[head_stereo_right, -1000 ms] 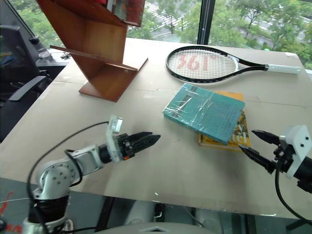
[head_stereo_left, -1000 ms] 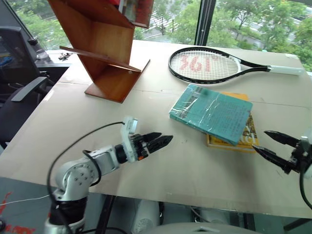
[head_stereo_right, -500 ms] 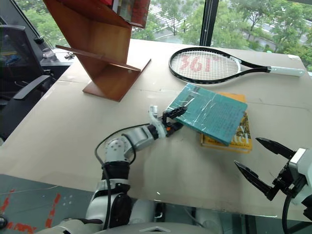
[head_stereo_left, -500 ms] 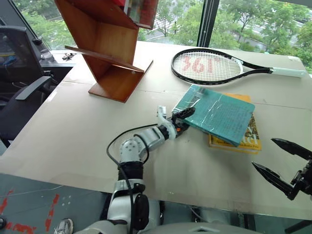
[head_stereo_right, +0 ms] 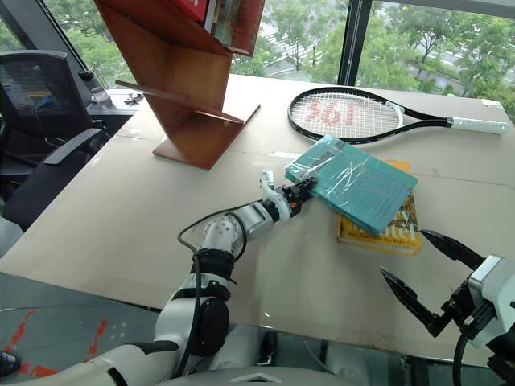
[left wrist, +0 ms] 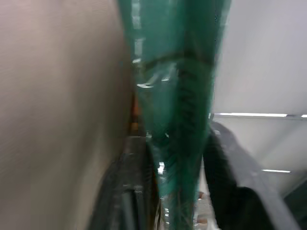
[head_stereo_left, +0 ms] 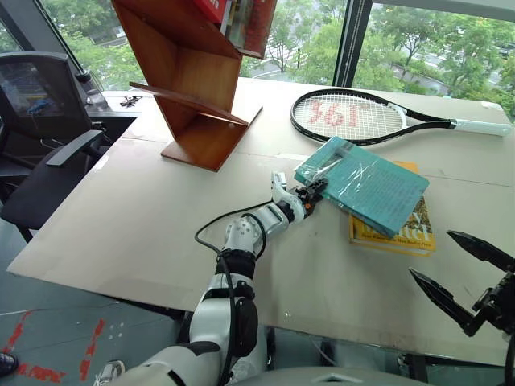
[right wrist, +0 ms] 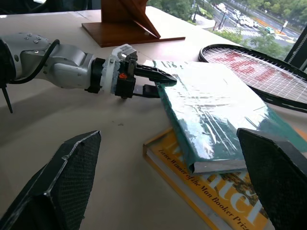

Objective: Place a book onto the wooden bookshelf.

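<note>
A second ago the left gripper point(head_stereo_left: 312, 193) hung over bare surface with its fingers apart; it has since swung across to the book point(head_stereo_left: 366, 183), and its fingers are now clamped on the book's near-left corner, one above the cover and one beneath, as the left wrist view shows with the teal edge pinched between them. That suggests the grasp is made and the lift is the next step, though the book does not look raised yet: it lies on the yellow book point(head_stereo_left: 394, 229) underneath, overhanging it toward the arm. The right gripper point(head_stereo_right: 426, 281) waits near the front-right edge of the surface point(head_stereo_left: 145, 217), fingers spread wide and holding nothing, well apart from both books. The bookshelf point(head_stereo_left: 197, 80) stands at the far left, well apart from the book, with a wide stretch of bare surface between them, so the carry there looks unobstructed. The tennis racket point(head_stereo_left: 362, 117) lies just behind the books and could be brushed if the book swings backward. A corner pinch may let the book sag or twist when it is lifted.
</note>
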